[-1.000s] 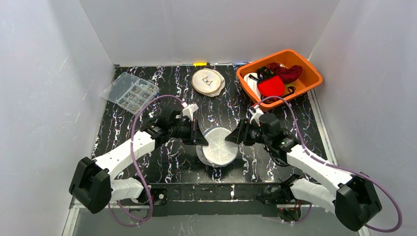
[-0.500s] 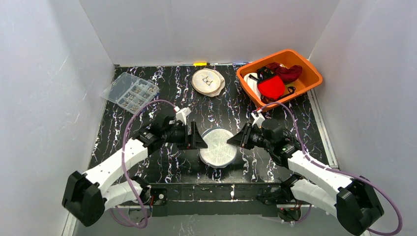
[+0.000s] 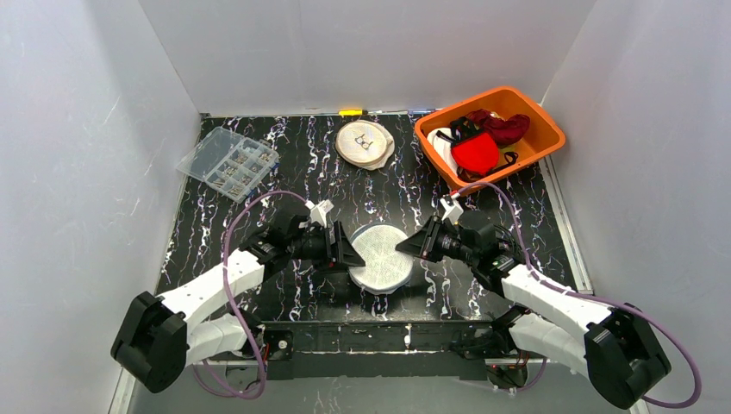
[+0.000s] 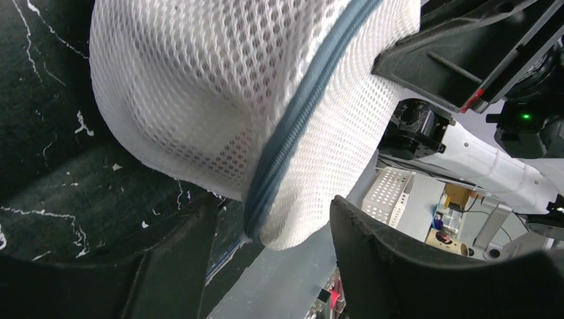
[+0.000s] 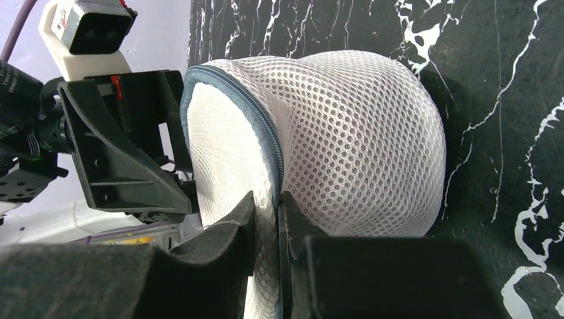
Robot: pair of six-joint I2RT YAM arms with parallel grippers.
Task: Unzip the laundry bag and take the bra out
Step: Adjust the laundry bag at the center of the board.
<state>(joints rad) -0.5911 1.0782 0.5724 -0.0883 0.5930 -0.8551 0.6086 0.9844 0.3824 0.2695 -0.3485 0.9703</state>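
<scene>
Zero unzipping judged done: found laundry bag (image 3: pixel 382 257) near middle of table's (image 3: pixel 414 190) near edge, with right gripper (image 5: pixel 266 219) pinched on its zipper (image 5: pixel 263 129) seam and left gripper (image 4: pixel 273 212) spread around opposite rim; judged next move to need slider located and pulled.

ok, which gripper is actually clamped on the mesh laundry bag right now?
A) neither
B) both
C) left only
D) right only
D: the right gripper is pinched shut on the laundry bag at its zipper, while the left gripper stands open with the bag's edge between its jaws.
</scene>
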